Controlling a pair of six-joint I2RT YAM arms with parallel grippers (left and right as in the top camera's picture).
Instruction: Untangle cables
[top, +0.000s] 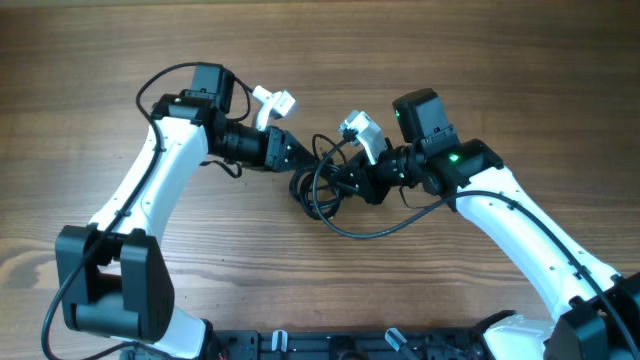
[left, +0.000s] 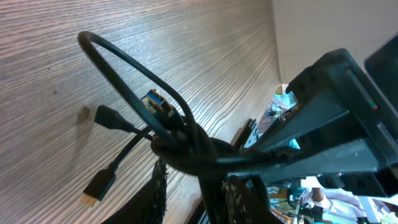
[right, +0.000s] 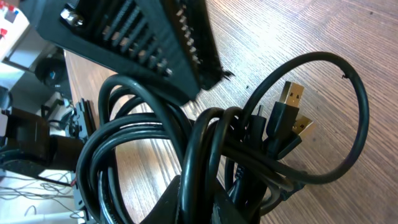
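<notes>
The cables (top: 325, 190) are a knotted bundle of thin black cords above the middle of the table, between my two grippers. My left gripper (top: 300, 168) meets the bundle from the left. In the left wrist view its fingers (left: 202, 186) stand apart, with wood showing between them. One strand of the bundle (left: 186, 146) runs down between them. My right gripper (top: 368, 185) comes from the right. In the right wrist view its fingers (right: 217, 205) are shut tight on several strands of the cables (right: 205, 143). Loose plugs (left: 99, 183) (right: 292, 93) hang free.
The wooden table (top: 480, 60) is bare under the cables. A loop of cord (top: 390, 225) trails toward the front. A black rail (top: 330, 345) runs along the front edge. The left arm's base (top: 234, 343) stands at the front left.
</notes>
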